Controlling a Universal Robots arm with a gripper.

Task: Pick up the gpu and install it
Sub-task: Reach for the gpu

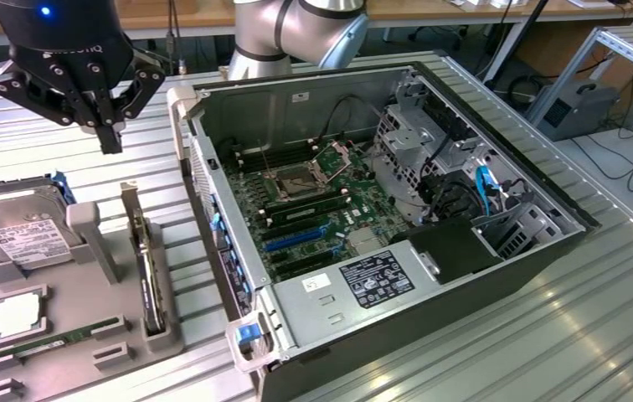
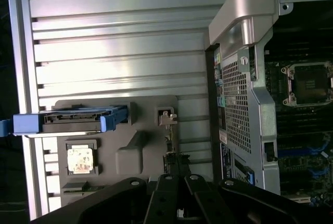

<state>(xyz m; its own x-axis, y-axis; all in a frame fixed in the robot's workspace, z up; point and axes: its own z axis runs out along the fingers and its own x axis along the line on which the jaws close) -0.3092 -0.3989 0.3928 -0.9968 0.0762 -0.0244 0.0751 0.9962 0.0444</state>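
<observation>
Watching the exterior view, I see the claw [image 1: 109, 136] hanging at the far end of the exterior view's left, its fingers pressed together with nothing between them, above the ribbed metal surface [image 1: 59, 159]. Nearer the camera sits the grey fixture tray [image 1: 82, 368]. The gpu [image 1: 145, 260] stands on its long edge in a slot along the tray's side toward the computer case [image 1: 328, 327], its silvery bracket at the far end, well apart from the claw. Toward the exterior view's left of the tray I make out the hard drive [image 1: 15, 234] in its blue-edged caddy, with the processor chip [image 1: 15, 316] and the green memory stick [image 1: 43, 343] nearer the camera. The case lies open on its side at the exterior view's right of the tray, its motherboard [image 1: 316, 209] exposed. In the wrist view the claw [image 2: 178, 185] shows as dark fingers brought together and empty. Just beyond their tips, in line with them, I see the gpu [image 2: 167, 140] edge-on in its slot in the tray [image 2: 148, 146], untouched. The hard drive [image 2: 78, 120] and the processor chip [image 2: 79, 160] sit in the tray on the gpu's side away from the case [image 2: 244, 78], whose open interior shows the processor socket [image 2: 309, 83].
</observation>
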